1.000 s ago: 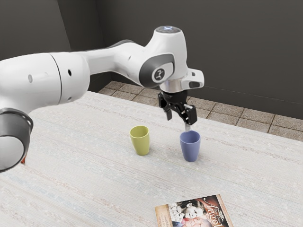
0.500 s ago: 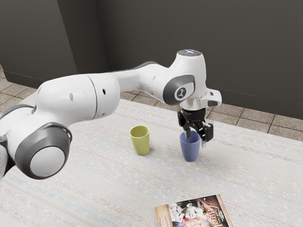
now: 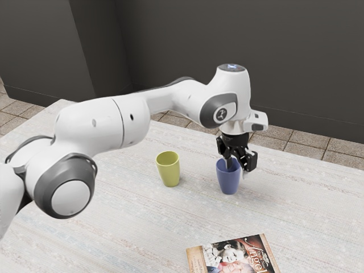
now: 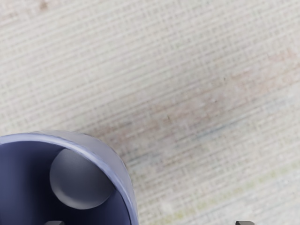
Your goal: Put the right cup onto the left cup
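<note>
My gripper (image 3: 238, 169) is open at the blue cup's rim, one finger down inside the cup's mouth and the other outside the wall on the exterior view's right. The blue cup (image 3: 229, 182) stands upright on the table. Toward the exterior view's left, the yellow-green cup (image 3: 169, 173) is upright too, apart from the blue one. Looking down from the hand, the blue cup (image 4: 123, 176) shows its open mouth and inner floor; the tips of the gripper (image 4: 149, 223) are far apart, one over the mouth, one over the table beside it.
A magazine (image 3: 234, 257) with faces on its cover lies on the pale woven-patterned table (image 3: 125, 227), on the near side of both cups in the exterior view. Beyond the table's far edge are floor tiles (image 3: 307, 139) and a dark wall.
My hand has moved toward the exterior view's right and down, from above the blue cup's far side to its rim, slowing over the last half second. Both cups have stayed put.
</note>
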Tool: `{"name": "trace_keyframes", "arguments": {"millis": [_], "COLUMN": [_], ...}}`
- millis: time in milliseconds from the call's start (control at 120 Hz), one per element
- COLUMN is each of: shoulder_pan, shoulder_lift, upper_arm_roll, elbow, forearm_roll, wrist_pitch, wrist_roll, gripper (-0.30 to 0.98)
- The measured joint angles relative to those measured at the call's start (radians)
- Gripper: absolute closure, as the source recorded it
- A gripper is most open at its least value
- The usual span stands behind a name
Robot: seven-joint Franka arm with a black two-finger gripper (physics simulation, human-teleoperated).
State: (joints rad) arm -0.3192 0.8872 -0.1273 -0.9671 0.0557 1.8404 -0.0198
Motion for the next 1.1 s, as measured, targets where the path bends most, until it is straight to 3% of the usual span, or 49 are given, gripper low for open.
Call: {"name": "trace_keyframes", "arguments": {"millis": [242, 750, 1100], "shoulder_pan": [0.021, 0.022, 0.022], "shoulder_lift": [0.028, 0.028, 0.02], "upper_arm_roll": [-0.038, -0.038, -0.037], "elbow": [0.015, 0.016, 0.014], "forearm_roll": [0.063, 0.074, 0.077], "wrist_pitch": [-0.002, -0.006, -0.012], "wrist_roll": [-0.001, -0.02, -0.041], "gripper": [0.3, 0.7, 0.77]}}
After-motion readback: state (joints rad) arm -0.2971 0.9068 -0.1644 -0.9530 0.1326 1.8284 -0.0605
